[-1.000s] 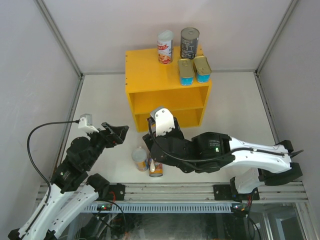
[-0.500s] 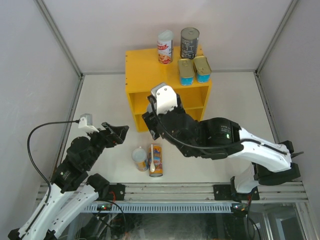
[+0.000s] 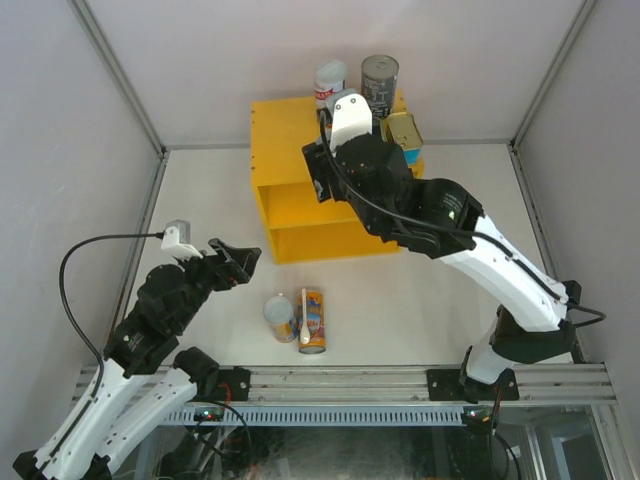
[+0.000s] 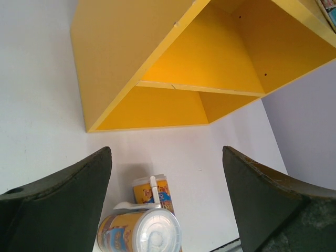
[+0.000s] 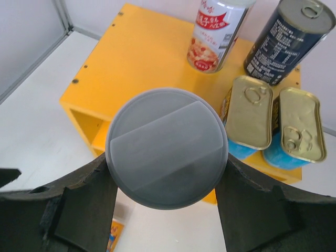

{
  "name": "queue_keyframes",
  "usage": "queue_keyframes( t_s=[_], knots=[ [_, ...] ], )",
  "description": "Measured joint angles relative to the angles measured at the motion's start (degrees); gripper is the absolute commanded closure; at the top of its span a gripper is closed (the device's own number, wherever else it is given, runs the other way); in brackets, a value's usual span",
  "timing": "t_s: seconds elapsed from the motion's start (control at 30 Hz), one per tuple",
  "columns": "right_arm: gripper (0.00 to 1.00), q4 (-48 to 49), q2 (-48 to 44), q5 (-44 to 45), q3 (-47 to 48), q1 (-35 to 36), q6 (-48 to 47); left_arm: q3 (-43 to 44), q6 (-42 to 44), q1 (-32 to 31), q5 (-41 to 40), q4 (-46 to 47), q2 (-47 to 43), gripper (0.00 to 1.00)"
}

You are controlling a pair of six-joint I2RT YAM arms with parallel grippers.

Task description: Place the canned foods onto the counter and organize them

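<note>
right end effector clamps can | label hidden | counter partly covered

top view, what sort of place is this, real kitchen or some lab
Probably a robot lab test cell: plain panel walls around a white table, a metal mounting rail along its near edge, and a mock yellow counter.

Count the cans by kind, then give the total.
White-red cylinder: 1
Dark grey cylinder: 1
Gold-lidded teal tins: 2
Orange-blue cylinders: 2
Grey-lidded can in the right gripper, label hidden: 1
Total: 7
</note>
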Motion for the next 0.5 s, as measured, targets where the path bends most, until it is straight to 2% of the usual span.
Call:
queue_keyframes(
  t_s=[0.23, 0.5],
  knots=[
    [1.0, 1.14, 5.2, -5.57, 5.38, -6.73, -1.4, 1.51, 1.9, 0.0, 1.14, 0.22, 1.99, 0.11],
    [1.0, 0.39, 10.84, -10.1, 10.51, -11.23, -1.31, 3.69, 3.89, 0.0, 3.06, 0.48, 4.85, 0.11]
  ],
)
